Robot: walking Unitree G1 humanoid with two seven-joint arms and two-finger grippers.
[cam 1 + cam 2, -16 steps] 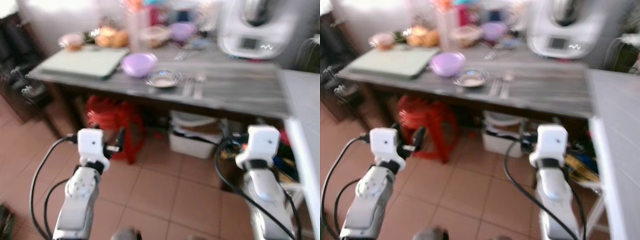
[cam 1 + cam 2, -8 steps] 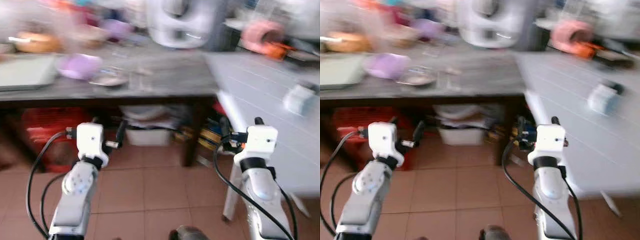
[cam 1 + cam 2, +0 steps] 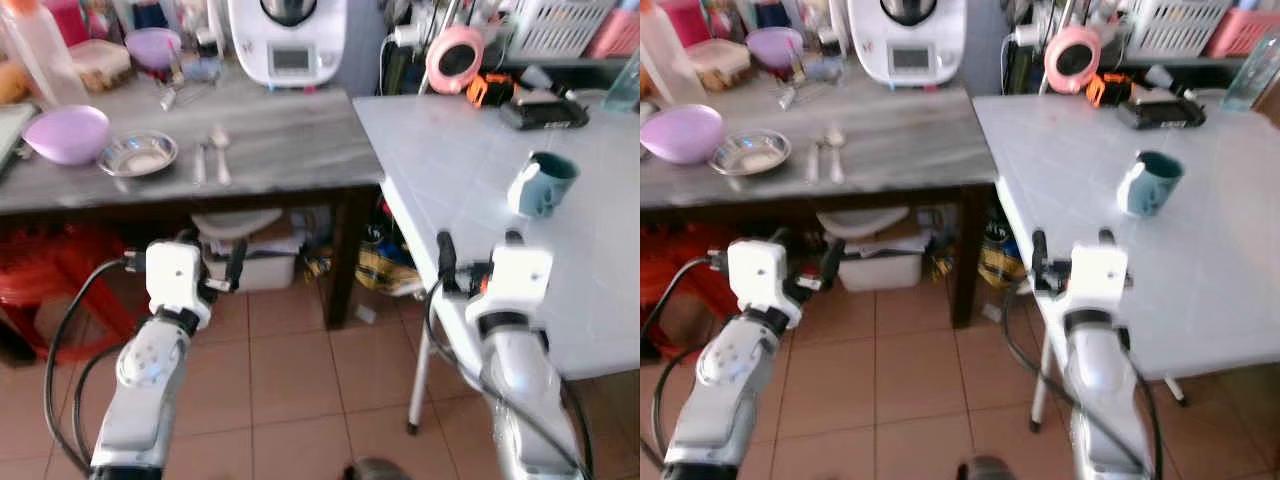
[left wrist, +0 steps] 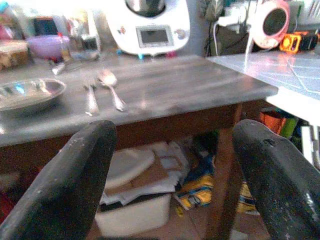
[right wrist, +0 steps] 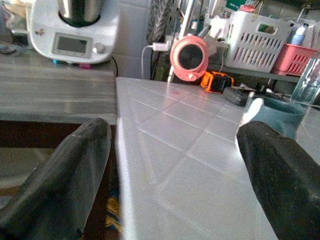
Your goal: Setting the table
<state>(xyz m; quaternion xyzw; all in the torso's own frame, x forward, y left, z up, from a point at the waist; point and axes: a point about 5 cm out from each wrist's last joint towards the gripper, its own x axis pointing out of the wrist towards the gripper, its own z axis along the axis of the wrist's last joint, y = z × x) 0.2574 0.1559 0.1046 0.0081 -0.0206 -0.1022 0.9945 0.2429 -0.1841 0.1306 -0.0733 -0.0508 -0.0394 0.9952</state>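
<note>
Kitchen with terracotta floor tiles; a grey wood-grain tabletop (image 3: 290,140) on the left meets a white tiled tabletop (image 3: 470,170) on the right. Left to right on the grey one: lilac bowl (image 3: 66,133), small metal dish (image 3: 138,154), fork and spoon (image 3: 210,160) side by side, white kitchen appliance (image 3: 288,38) at the back. On the white one: teal mug (image 3: 541,183) standing upright, black object (image 3: 543,111) behind it. Left gripper (image 3: 210,272) raised before the grey tabletop, fingers apart, empty; right gripper (image 3: 476,258) at the white tabletop's near edge, fingers apart, empty. Since a second ago the camera has swung right, bringing the white tabletop into view. Judgement: robot is surveying; no tableware collected yet.
</note>
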